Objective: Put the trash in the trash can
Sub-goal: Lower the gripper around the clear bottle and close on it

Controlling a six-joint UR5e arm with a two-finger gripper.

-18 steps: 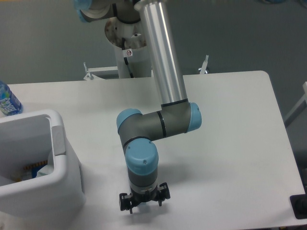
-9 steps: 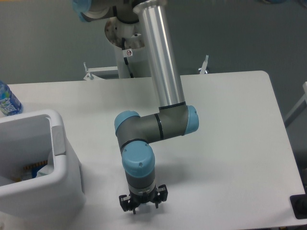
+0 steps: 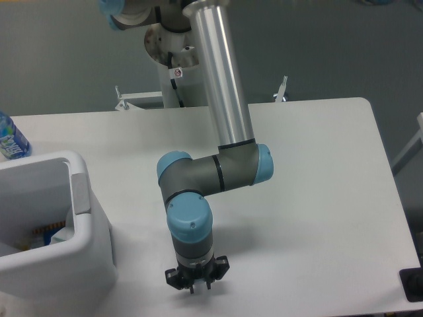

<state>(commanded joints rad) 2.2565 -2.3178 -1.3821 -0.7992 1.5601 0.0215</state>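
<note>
Compared with a second earlier, the wrist has hardly moved, keeping the gripper point(image 3: 196, 284) near the table's front edge.

Fixed camera, arm: the silver upper link descends from the top of the frame to a grey elbow with blue caps; the wrist points straight down over the table point(image 3: 317, 172). The gripper's black fingers hang close above the surface near the front edge, seen from above and behind; nothing shows between them, and they stand partly closed.

Fixed camera, left side: the bin point(image 3: 82, 251), white with a thick rim, stands at the table's front left corner, well apart from the gripper. Inside it, low against the near wall, lies the trash point(image 3: 56, 234): a pale crumpled shape with a bit of blue and orange beside it, mostly hidden by the rim. An upright bottle point(image 3: 10, 139) with a blue label stands behind the bin at the left edge.
</note>
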